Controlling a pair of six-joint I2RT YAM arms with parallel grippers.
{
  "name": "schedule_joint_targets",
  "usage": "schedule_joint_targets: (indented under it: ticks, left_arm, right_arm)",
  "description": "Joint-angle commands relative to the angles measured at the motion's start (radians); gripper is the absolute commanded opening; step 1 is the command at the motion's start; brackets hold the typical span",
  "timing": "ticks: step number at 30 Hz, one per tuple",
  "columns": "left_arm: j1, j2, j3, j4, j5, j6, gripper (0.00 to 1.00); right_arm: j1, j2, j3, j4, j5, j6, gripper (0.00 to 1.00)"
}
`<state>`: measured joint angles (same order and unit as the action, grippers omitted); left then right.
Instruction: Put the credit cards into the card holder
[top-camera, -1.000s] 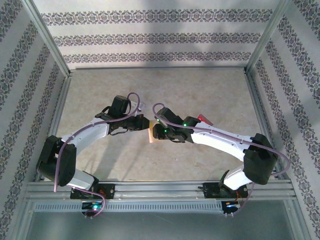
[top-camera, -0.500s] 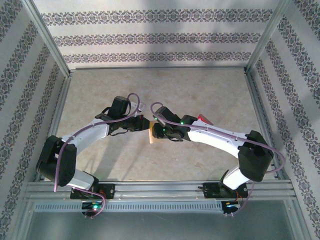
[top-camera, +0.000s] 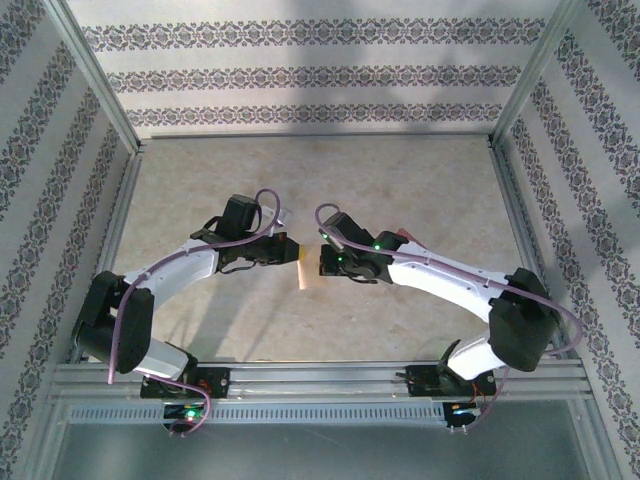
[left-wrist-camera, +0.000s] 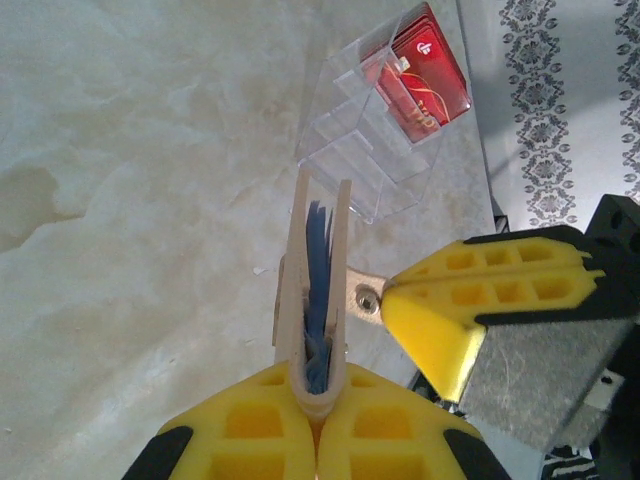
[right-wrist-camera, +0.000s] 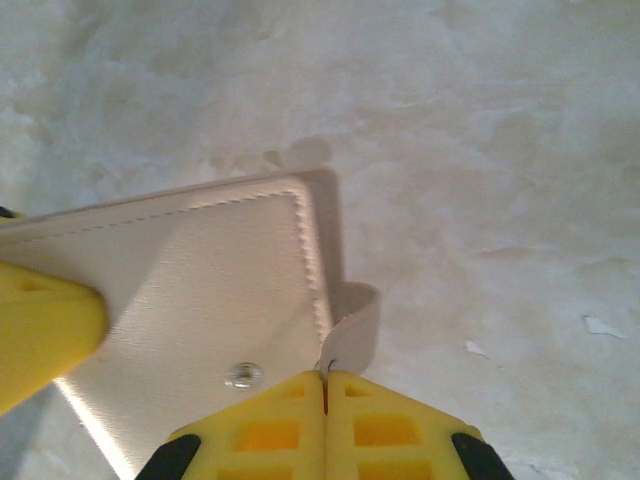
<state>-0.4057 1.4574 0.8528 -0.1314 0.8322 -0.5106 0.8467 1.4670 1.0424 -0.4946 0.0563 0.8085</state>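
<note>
Your right gripper (right-wrist-camera: 325, 385) has just closed fully on the snap tab (right-wrist-camera: 355, 312) of the card holder (right-wrist-camera: 200, 290) over mid-table, your left gripper (left-wrist-camera: 318, 400) still clamped on its fold, and the tab is already off its snap, so expect the right gripper to let go next; the red credit card (left-wrist-camera: 425, 75) waits toward the table's right edge.

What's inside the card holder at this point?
Between the tan flaps of the card holder, thin blue layers show edge-on; pockets or cards, I cannot tell. Its base is covered by the left end effector. The red card sits outside, in a clear stand.
</note>
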Motion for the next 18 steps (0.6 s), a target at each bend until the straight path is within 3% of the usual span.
schedule_joint_targets:
  ticks: [1,2,7,9,18]
  left_arm:
    - [-0.005,-0.018,-0.008,-0.008,0.005,0.042,0.00]
    - [-0.007,-0.018,-0.019,0.008,0.005,0.038,0.00]
    - [-0.020,-0.002,-0.007,-0.016,0.006,0.034,0.00]
    - [-0.035,0.007,-0.023,0.007,0.008,0.026,0.00]
    - [-0.093,0.079,-0.040,0.069,0.029,-0.047,0.00]
  right_arm:
    - [-0.009,-0.065,-0.068,-0.034,0.043,0.019,0.00]
    - [-0.013,-0.083,-0.087,-0.034,0.048,0.021,0.00]
    - [-0.026,-0.182,-0.140,-0.101,0.060,0.031,0.33]
    - [-0.026,-0.239,-0.174,-0.107,0.064,0.037,0.40]
    - [0.019,-0.398,-0.192,-0.187,0.066,0.052,0.47]
